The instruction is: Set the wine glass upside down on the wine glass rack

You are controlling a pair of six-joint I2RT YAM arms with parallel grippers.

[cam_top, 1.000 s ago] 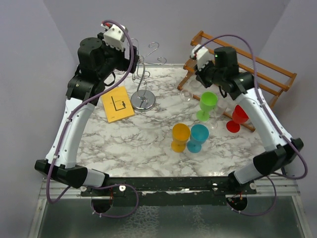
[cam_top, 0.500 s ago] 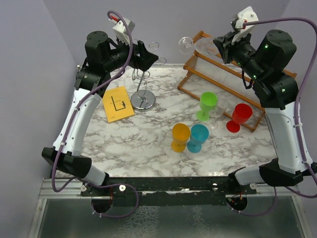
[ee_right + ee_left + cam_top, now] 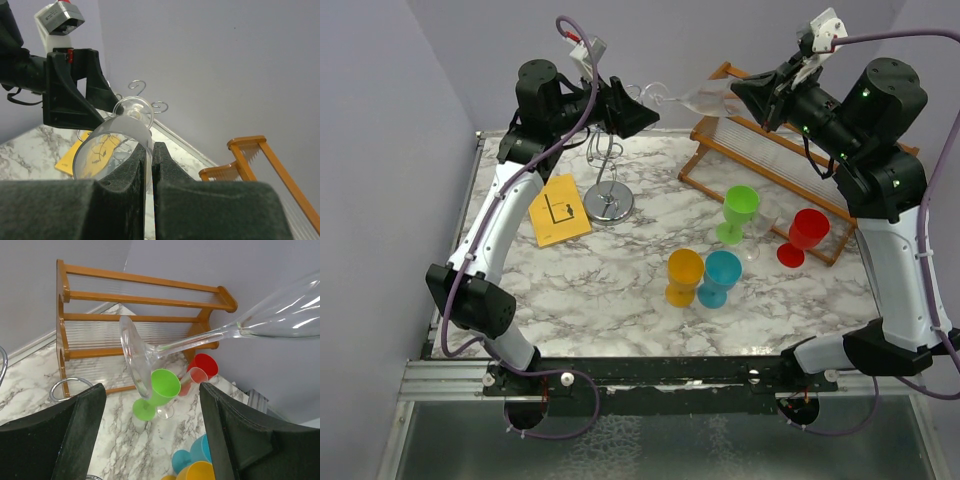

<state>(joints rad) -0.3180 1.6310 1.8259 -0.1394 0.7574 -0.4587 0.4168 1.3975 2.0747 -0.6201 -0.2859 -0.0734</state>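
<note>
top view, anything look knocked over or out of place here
Nothing is spilled or toppled. The one odd thing is the wine glass, held sideways in mid-air by the right gripper pinching its bowl wall, foot towards the open left gripper. The coloured cups stand upright.

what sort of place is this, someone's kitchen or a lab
Probably a robot lab bench, not a kitchen: left arm and right arm bolted to a rail, bare walls around a marble-look tabletop, props like an orange goblet.
</note>
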